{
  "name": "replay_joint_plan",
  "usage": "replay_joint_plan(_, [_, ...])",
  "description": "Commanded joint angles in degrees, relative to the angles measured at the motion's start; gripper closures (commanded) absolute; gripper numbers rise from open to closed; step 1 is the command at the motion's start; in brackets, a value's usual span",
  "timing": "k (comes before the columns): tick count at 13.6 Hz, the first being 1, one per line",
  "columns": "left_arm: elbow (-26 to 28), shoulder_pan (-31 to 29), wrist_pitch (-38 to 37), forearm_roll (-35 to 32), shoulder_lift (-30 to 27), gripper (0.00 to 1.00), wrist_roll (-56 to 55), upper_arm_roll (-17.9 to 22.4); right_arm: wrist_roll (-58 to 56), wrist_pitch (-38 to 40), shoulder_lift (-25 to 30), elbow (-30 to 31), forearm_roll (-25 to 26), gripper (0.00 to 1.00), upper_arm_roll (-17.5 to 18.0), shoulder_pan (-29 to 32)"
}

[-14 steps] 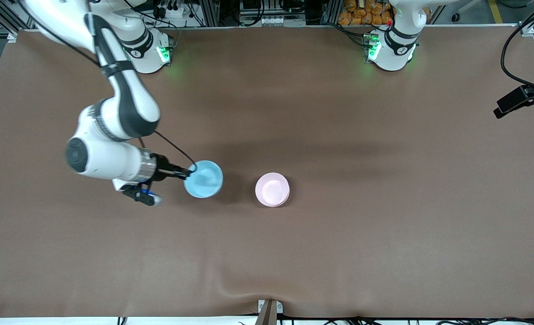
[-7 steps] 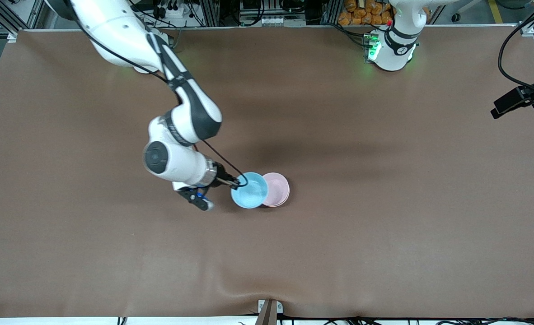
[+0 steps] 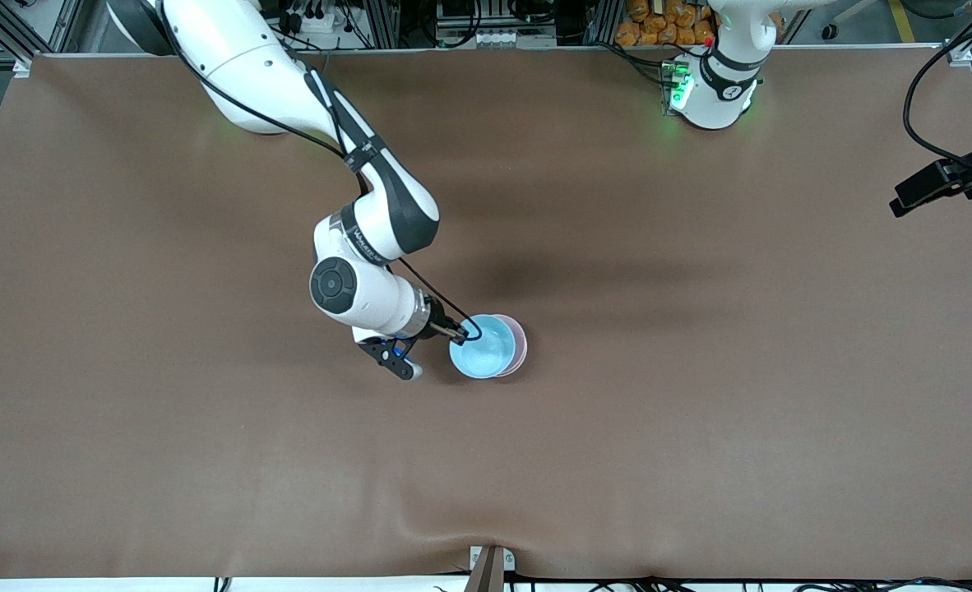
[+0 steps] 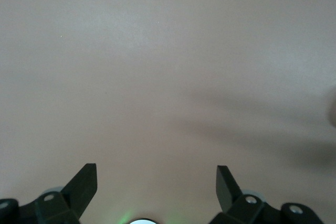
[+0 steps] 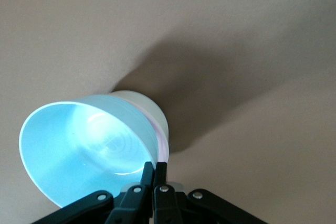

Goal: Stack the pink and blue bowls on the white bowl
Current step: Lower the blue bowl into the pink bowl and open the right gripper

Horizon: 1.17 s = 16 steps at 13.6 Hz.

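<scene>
My right gripper is shut on the rim of the light blue bowl and holds it tilted, mostly over the pink bowl, of which only a crescent shows in the front view. In the right wrist view the closed fingers pinch the blue bowl's rim. A pink edge and a pale whitish bowl wall show just under it. I cannot make out the white bowl as a separate thing in the front view. My left gripper is open and empty over bare table; it waits at the right edge of the front view.
The brown table mat is bare around the bowls. My black left gripper juts in at the left arm's end of the table. The arm bases stand along the table edge farthest from the front camera.
My right arm has carried the blue bowl toward the left arm's end, from apart from the pink bowl to mostly over it. The pink bowl has not moved.
</scene>
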State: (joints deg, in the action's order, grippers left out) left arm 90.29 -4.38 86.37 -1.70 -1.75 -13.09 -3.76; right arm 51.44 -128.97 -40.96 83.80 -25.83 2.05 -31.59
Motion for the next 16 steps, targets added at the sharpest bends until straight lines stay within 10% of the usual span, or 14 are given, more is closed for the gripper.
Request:
replay_joint_plan(1, [0.42, 0.34, -0.06, 0.47, -0.54, 0.0, 1.23, 0.42, 2.79, 0.56, -1.23, -1.89, 0.07, 1.0, -0.99, -2.43])
replay_joint_plan(14, [0.42, 0.51, 0.11, 0.47, 0.6, 0.0, 1.23, 0.34, 5.6, -3.92, -4.57, -2.06, 2.01, 0.97, -0.99, -3.66])
replay_joint_plan(15, [0.42, 0.51, 0.03, 0.47, 0.69, 0.0, 1.23, 0.16, 5.52, -3.83, -4.57, -2.06, 1.92, 0.46, -0.91, -3.14])
replay_joint_plan(16, [0.42, 0.51, 0.11, 0.47, 0.69, 0.0, 1.23, 0.16, 5.52, -3.57, -4.57, -2.06, 1.84, 0.23, -0.91, -2.87])
